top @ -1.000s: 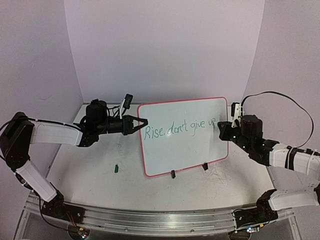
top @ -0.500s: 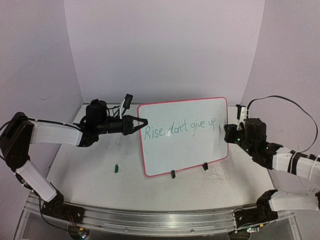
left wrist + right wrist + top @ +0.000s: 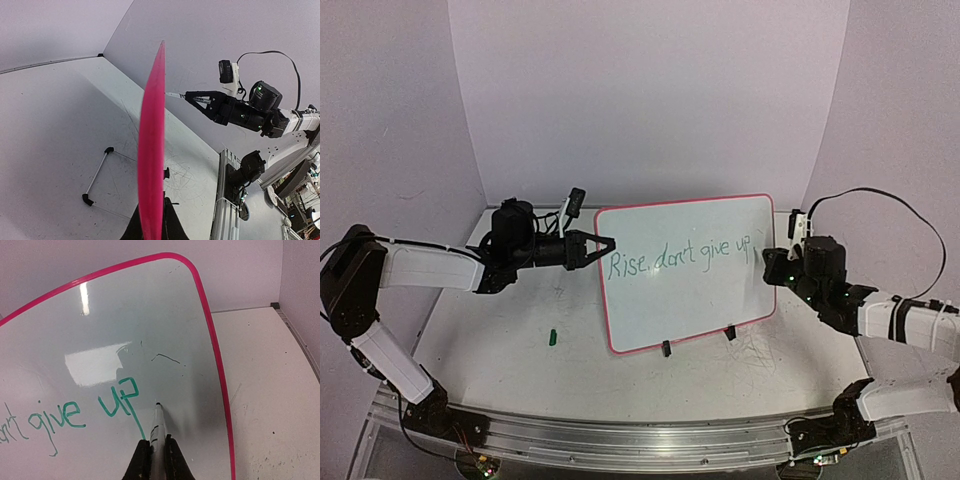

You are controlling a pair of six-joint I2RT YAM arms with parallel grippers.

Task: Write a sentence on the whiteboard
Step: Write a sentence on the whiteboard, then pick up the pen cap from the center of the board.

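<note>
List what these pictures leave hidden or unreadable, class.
- Left wrist view: the whiteboard is edge-on, so its writing is hidden.
- Right wrist view: the left edge cuts off the sentence's start.
- Top view: the right claw hides the marker tip; the small green object is too small to identify.

The left arm (image 3: 430,266) stretches nearly level from the left, its gripper (image 3: 604,244) clamped on the left edge of the whiteboard (image 3: 690,300). The right arm (image 3: 910,325) reaches in from the right, elbow bent, its gripper (image 3: 767,262) closed around a marker (image 3: 157,424).
</note>
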